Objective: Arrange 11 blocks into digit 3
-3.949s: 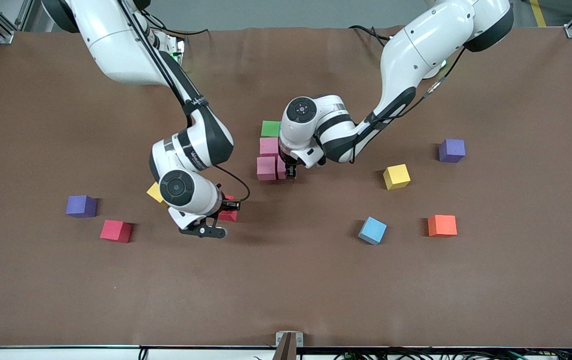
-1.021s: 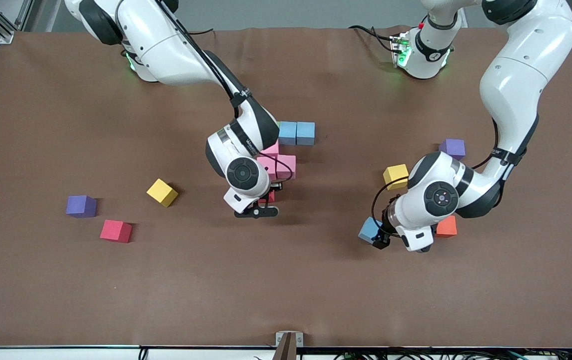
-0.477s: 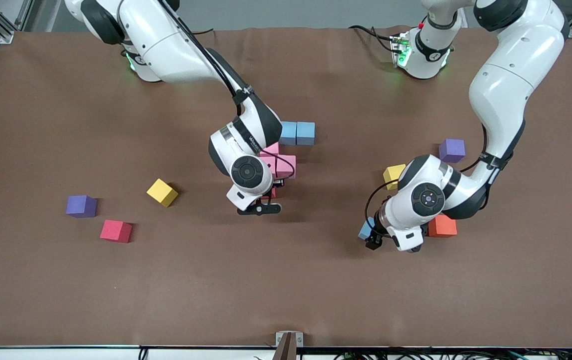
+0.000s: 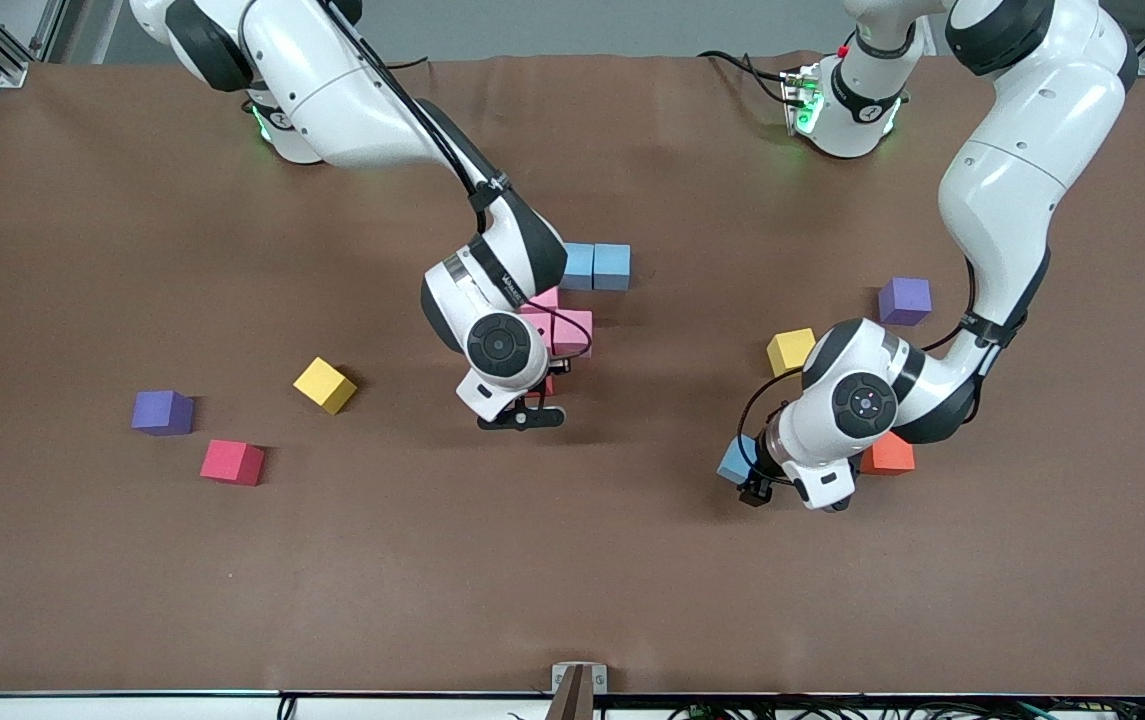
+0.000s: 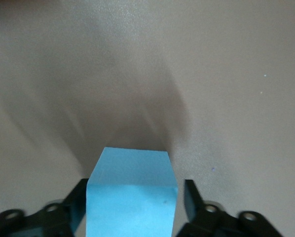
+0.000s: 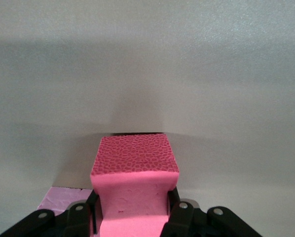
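My right gripper (image 4: 540, 392) (image 6: 132, 207) is shut on a red block (image 4: 545, 384) (image 6: 133, 173), which its grip squeezes inward. It holds the block low, right beside the pink blocks (image 4: 572, 333) (image 6: 63, 200), on their side nearer the camera. Two light blue blocks (image 4: 594, 266) sit side by side just farther off. My left gripper (image 4: 744, 472) (image 5: 135, 197) straddles a third light blue block (image 4: 733, 462) (image 5: 132, 192) on the table. One finger touches it and the other stands a narrow gap away.
An orange block (image 4: 892, 455) lies close beside the left hand. A yellow block (image 4: 790, 352) and a purple one (image 4: 905, 300) lie farther from the camera. Toward the right arm's end lie a yellow block (image 4: 324, 385), a purple one (image 4: 162, 412) and a red one (image 4: 232, 462).
The left gripper has settled over the light blue block and its fingers have opened wider around it. The right gripper has edged the red block closer to the pink blocks.
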Tool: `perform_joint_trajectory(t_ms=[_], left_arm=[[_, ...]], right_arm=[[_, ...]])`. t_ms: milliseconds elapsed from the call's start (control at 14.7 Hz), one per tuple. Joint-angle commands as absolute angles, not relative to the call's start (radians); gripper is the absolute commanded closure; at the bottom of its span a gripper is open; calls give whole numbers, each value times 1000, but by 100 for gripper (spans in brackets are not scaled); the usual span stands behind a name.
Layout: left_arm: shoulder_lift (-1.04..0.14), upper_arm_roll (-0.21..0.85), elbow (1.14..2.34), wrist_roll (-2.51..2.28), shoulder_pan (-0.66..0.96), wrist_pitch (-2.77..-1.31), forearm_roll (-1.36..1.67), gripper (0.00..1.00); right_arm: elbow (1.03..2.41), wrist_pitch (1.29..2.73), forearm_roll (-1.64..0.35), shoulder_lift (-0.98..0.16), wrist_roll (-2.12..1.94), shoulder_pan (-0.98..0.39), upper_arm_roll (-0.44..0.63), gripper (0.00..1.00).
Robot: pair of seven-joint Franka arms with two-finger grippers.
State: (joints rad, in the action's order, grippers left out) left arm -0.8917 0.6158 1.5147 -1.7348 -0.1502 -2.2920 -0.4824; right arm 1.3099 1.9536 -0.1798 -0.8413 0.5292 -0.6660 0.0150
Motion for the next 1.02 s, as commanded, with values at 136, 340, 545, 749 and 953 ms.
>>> perform_joint_trajectory(t_ms=[136,340,545,749,953], left_arm=[[-861,623,1503,-1818,-147,-2260,-469,76],[-851,710,1517,-1885,-182,-2195,-463,78],[-830,755,1574,-2139,-173,-2204,-479,78],[-827,785,1614,-2397,-124,-2209,-521,78],[-824,811,1672,-2572,-83,-2250,-606,78]], right_arm=[[1281,1944,-198,-859,563,-680,29,63],[1282,1936,-198,-858,563,-680,28,63],[1282,1919,-199,-856,563,-680,28,63],[1282,1914,-199,-854,564,-680,28,63],[1282,1916,-201,-856,584,-681,28,62]])
